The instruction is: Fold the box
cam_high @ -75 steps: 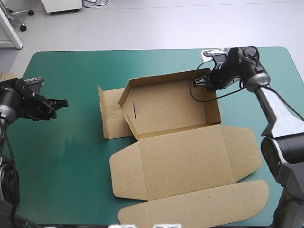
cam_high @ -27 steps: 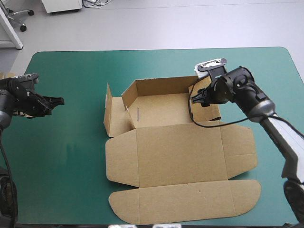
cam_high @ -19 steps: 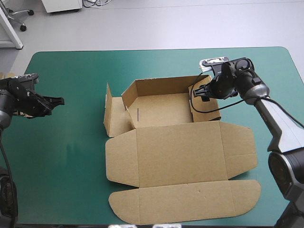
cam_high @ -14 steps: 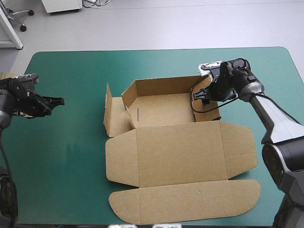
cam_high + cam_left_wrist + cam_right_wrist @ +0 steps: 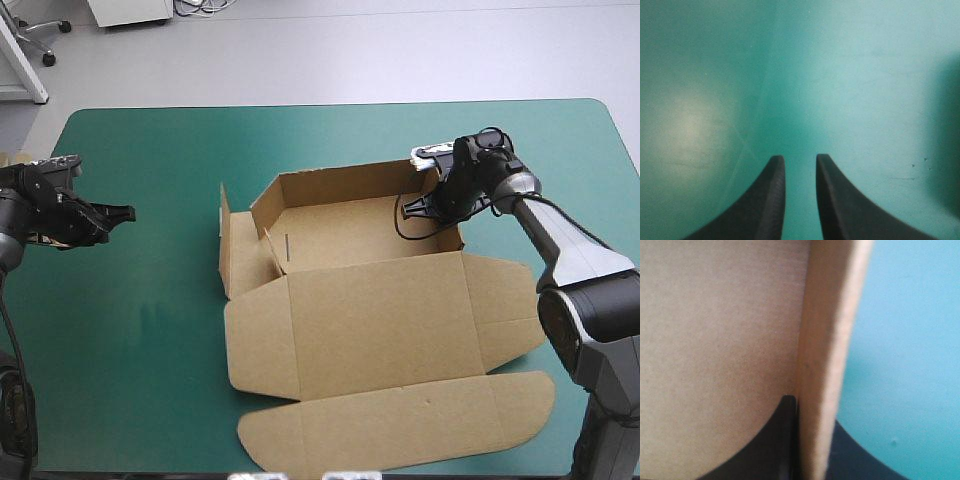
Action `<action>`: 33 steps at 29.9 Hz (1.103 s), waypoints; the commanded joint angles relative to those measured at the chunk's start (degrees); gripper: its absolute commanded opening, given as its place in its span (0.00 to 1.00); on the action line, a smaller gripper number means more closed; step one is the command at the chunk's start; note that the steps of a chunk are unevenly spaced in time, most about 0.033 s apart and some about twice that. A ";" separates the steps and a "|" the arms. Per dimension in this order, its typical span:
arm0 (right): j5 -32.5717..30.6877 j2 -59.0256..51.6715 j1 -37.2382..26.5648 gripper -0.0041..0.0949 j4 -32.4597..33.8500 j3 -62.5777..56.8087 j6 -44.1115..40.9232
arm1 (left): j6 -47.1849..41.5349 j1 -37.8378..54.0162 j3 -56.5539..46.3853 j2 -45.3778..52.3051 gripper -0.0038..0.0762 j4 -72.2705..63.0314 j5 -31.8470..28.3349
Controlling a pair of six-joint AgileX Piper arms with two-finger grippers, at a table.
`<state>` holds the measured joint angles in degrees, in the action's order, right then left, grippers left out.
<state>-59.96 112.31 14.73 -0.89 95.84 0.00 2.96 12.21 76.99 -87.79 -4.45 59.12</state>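
— At the middle of the surface (image 5: 150, 330), a little toward your right, how does the box (image 5: 380, 320) lie?

— As an open tray toward the far edge, walls raised. The lid lies flat on the teal-green cover toward me, and its rounded tuck flap (image 5: 400, 435) comes close to the near edge.

— And what have you got hold of?

— My right jaws pinch the tray's right wall (image 5: 822, 365), one black finger inside and one outside, with the brown board edge-on between them. My left jaws are slightly parted on nothing, raised over bare cover near the left edge, well apart from the box.

— So what could go wrong?

— Nothing pins the box down. If I push or pull that wall, I judge the whole sheet may slide or swing across the cover instead of bending at its crease. The flat lid is broad and light, so it would swing along and might overhang the near edge.

— Anything else?

— The grip takes only a thin strip of wall. A hard twist could crease the board off its score line, and a weak pinch could let the wall slip out and fall open. The side flap (image 5: 228, 250) at the tray's left end stands loose beside the tray, not tucked. A jolt may tip it either way, and my left jaws are too far off to catch it.
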 commanded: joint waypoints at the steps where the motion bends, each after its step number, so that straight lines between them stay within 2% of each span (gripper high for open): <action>1: 1.94 -2.96 -0.05 0.01 0.89 1.67 0.83 | 0.69 -0.09 1.89 2.56 0.25 -0.34 -1.37; 7: 3.74 -4.22 -0.05 0.01 0.89 1.67 0.32 | 2.77 -0.09 1.89 2.56 0.25 -0.60 -0.81; 18: 10.38 -13.46 -2.12 0.01 -4.51 1.67 1.50 | 2.67 -0.09 1.89 3.64 0.25 -2.28 -2.33; 24: 10.64 -19.13 -5.25 0.01 -11.28 1.67 5.24 | 2.67 -0.09 1.89 5.82 0.25 -3.52 -4.77; 28: 10.25 -22.50 -8.53 0.01 -19.93 1.67 9.33 | 3.99 -0.09 1.89 6.85 0.25 -5.14 -6.96; 33: 6.12 -24.39 -11.37 0.01 -27.00 1.67 12.82 | 15.22 -0.09 -3.56 8.82 0.22 -15.87 -15.03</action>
<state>-54.37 91.21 4.60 -22.13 95.86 11.11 11.86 12.28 75.23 -82.31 -12.87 51.03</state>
